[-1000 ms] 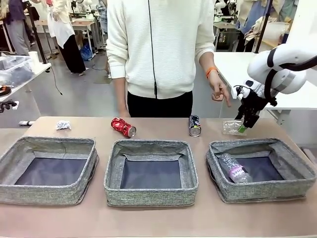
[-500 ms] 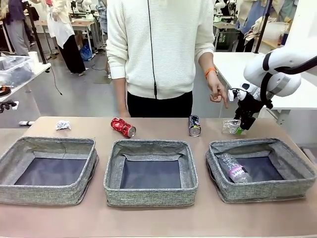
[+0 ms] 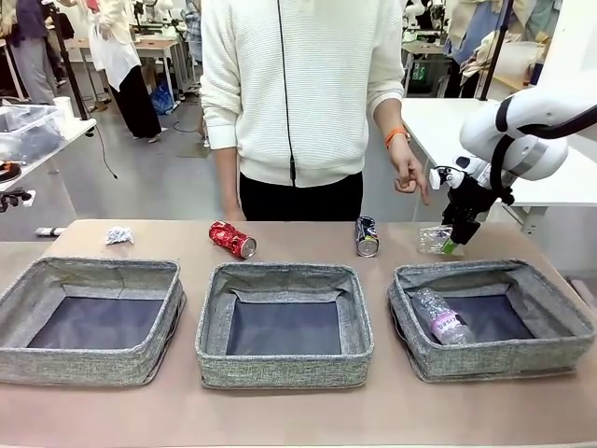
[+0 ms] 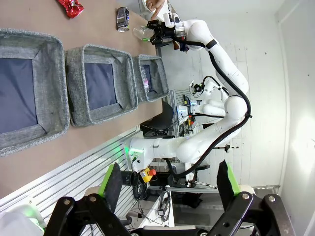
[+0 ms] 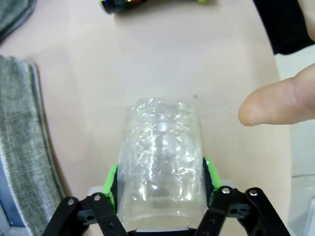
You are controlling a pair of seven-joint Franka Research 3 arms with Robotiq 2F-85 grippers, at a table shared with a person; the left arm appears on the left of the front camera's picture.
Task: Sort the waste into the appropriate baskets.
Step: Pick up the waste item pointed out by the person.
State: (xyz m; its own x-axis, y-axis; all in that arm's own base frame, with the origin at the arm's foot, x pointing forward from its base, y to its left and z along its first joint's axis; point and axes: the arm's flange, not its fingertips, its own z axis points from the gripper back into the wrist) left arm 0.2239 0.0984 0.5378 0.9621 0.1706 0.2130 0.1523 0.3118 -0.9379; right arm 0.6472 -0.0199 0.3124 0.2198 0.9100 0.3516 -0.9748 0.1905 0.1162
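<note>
Jaws: right gripper (image 5: 160, 183) pinches the clear bottle (image 5: 160, 147) between both green pads (image 5: 112, 181); left gripper (image 4: 169, 172) gapes wide, empty.
Place: on the table (image 3: 298, 411), just behind the right basket (image 3: 494, 359).
Feel: looks light, thin, squashy, slippery; best held gently round its body.
Lie: on its side, long way along that basket's back wall, toward the dark can (image 3: 367, 237).

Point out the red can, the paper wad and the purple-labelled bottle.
red can (image 3: 230, 239): front view, middle of its red side.
paper wad (image 3: 118, 234): front view, centre of the wad.
purple-labelled bottle (image 3: 441, 316): front view, mid-body, next to the label.
</note>
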